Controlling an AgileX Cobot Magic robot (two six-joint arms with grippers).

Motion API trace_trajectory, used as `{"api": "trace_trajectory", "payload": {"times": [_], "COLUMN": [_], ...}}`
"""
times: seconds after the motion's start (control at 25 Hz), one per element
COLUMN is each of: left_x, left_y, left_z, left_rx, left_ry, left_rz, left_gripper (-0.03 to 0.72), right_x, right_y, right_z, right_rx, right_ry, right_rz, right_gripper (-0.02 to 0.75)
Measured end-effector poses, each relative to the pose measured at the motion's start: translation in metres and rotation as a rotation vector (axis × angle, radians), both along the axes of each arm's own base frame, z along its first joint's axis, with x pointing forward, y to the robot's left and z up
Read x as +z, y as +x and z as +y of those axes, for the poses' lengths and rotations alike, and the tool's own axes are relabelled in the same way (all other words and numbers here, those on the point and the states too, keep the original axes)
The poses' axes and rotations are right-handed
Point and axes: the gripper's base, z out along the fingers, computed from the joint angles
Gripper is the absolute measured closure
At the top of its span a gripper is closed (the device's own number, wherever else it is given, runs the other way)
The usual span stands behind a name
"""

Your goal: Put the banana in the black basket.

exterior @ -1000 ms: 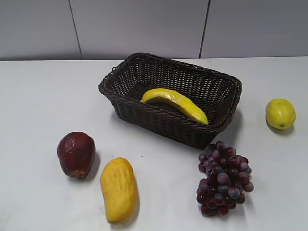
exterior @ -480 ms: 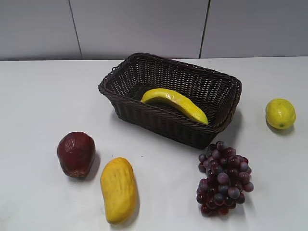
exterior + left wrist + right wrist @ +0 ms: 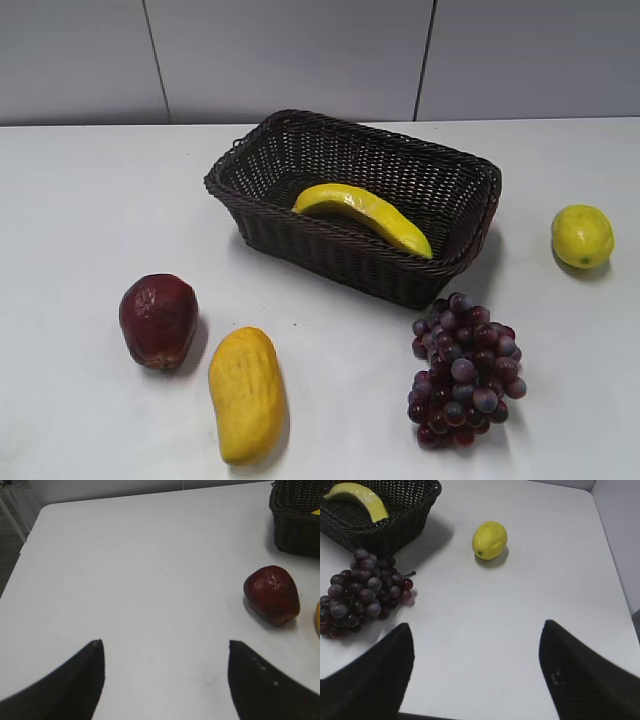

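Note:
The yellow banana (image 3: 365,216) lies inside the black basket (image 3: 262,238) at the middle back of the table, resting against the basket's near wall. The right wrist view shows the banana (image 3: 362,498) and the basket (image 3: 415,511) at its top left. A corner of the basket (image 3: 295,527) shows at the top right of the left wrist view. My left gripper (image 3: 166,643) is open and empty over bare table, well left of the basket. My right gripper (image 3: 476,625) is open and empty over bare table, right of the grapes. Neither gripper shows in the exterior view.
A dark red fruit (image 3: 158,320) and a yellow-orange oval fruit (image 3: 246,393) lie at the front left. A bunch of purple grapes (image 3: 464,368) lies in front of the basket's right end. A lemon (image 3: 582,236) sits at the right. The table's left edge (image 3: 25,545) is near the left gripper.

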Motion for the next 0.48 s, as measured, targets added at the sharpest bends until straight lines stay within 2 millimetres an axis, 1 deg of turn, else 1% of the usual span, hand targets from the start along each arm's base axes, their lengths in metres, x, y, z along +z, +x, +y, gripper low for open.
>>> {"api": "trace_trajectory", "payload": {"times": [0.48], "left_x": [0.0003], "left_y": [0.0002], "left_z": [0.0], "left_rx": [0.0], "left_ry": [0.0], "left_rz": [-0.004], "left_gripper": [0.119], "right_x": [0.0], "right_y": [-0.0001], "right_z": [0.0], "right_rx": [0.0], "right_ry": [0.0], "right_rz": [-0.001], "right_gripper": [0.146]}}
